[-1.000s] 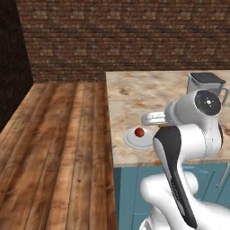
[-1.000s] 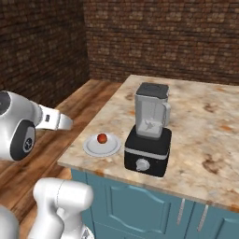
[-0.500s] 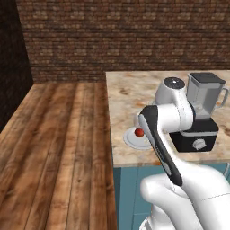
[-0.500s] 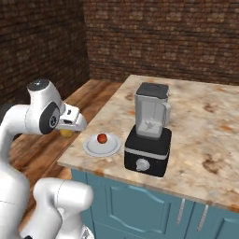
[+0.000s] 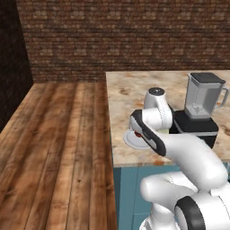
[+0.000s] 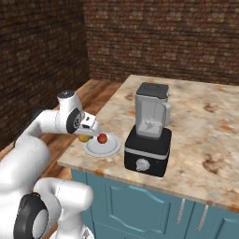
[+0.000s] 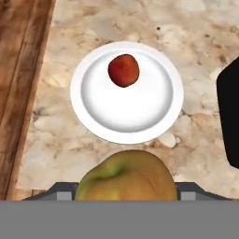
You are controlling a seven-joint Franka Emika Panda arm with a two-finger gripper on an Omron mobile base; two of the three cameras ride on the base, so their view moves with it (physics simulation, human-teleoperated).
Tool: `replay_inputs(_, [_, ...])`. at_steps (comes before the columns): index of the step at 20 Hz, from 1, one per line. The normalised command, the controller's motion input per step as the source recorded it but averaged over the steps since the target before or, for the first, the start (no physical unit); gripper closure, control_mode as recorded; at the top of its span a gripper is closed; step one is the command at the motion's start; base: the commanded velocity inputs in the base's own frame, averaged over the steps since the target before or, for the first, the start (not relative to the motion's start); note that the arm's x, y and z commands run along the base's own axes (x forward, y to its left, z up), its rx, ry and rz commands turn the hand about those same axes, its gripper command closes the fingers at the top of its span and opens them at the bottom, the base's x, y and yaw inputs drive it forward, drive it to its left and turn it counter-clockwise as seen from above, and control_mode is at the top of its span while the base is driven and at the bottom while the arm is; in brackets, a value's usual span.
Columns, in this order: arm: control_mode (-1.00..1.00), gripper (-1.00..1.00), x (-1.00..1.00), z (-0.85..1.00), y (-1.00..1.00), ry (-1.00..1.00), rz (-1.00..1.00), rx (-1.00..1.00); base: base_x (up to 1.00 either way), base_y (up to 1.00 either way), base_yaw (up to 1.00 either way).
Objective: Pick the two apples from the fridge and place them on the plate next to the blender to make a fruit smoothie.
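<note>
**Yellow apple hangs at the plate's near rim, red one waiting on the far side**

Start at the left of the hand view: a strip of wooden floor (image 7: pixel 21 70), then the edge of the marble desk (image 7: pixel 51 126). Moving in, the white plate (image 7: pixel 93 116) sits flat on that desk, and the red apple (image 7: pixel 123 70) rests on it, off centre, toward the rim farthest from the claw. Right at the bottom of the same view comes the yellow apple (image 7: pixel 127 176), big and close, pinched in the claw (image 7: pixel 127 193), whose fingers are closed tight on either side of the fruit.

The relation that matters: the bare white middle of the plate lies straight ahead of the held apple, between it and the red one. The held apple reads as just short of the plate's near rim, not yet over it.

From the right base view the picture agrees. The claw (image 6: pixel 88 128) holds the yellow apple (image 6: pixel 84 137) at the plate's (image 6: pixel 109 150) left edge, with the red apple (image 6: pixel 102 138) just beside it. Further right stands the blender (image 6: pixel 148 130), close to the plate but not touching it.

My read: a short push forward, toward the blender side, puts the apple over open plate. Too far and it bumps the red one; the plate has little room to spare.
</note>
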Motion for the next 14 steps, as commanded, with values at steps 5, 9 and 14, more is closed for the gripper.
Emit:
replay_inputs(5, [-1.00,1.00,0.41,-0.61,-0.05,0.20,-0.01,0.00,0.00,0.00,0.00])
replay_inputs(9, [-1.00,1.00,0.26,-0.41,-0.18,0.26,0.00,0.00,0.00,0.00,0.00])
replay_inputs(14, [-1.00,1.00,0.17,-0.42,-0.03,0.09,0.00,0.00,0.00,0.00,0.00])
